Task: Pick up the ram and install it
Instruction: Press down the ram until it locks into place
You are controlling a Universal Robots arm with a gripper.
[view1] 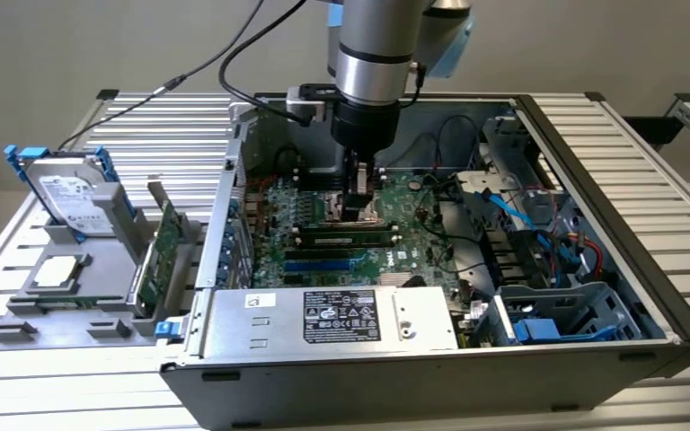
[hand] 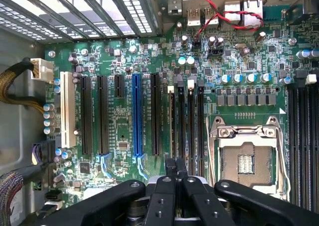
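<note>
Down inside the computer case [view1: 614,184] with the gripper [view1: 363,211], pressed together and pinching nothing that can be made out. Poised low over the motherboard [hand: 119,121], tips above the black memory slots [hand: 192,121] near the board's middle. Just beside those tips, toward the power supply [view1: 339,316] at the case's near edge: the ram [view1: 345,240], a thin green stick with dark chips, apparently upright in one slot. Cannot tell how deep, nor whether the end clips have caught.

Likely trouble, as a judgement: pressing on a stick that sits crooked, and so bending it or straining the slot. Sliding sideways off the narrow top edge and landing on the open processor socket [hand: 246,161] right alongside, with its fine contacts exposed. Leaving one end high if pushed off-centre.

Little room to spare. Blue slot [hand: 137,114] and more black slots on one side, socket on the other. Farther out, blue cables [view1: 525,220] by the drive bays along the case's right wall in the exterior view, easy to snag. Red-and-black wire [hand: 219,12] looping by the ports at the board's far edge. Straight up looks the freest way. Well apart, on the desk [view1: 154,117] outside the case's left wall: an expansion card [view1: 159,247] and a hard drive [view1: 67,193].
</note>
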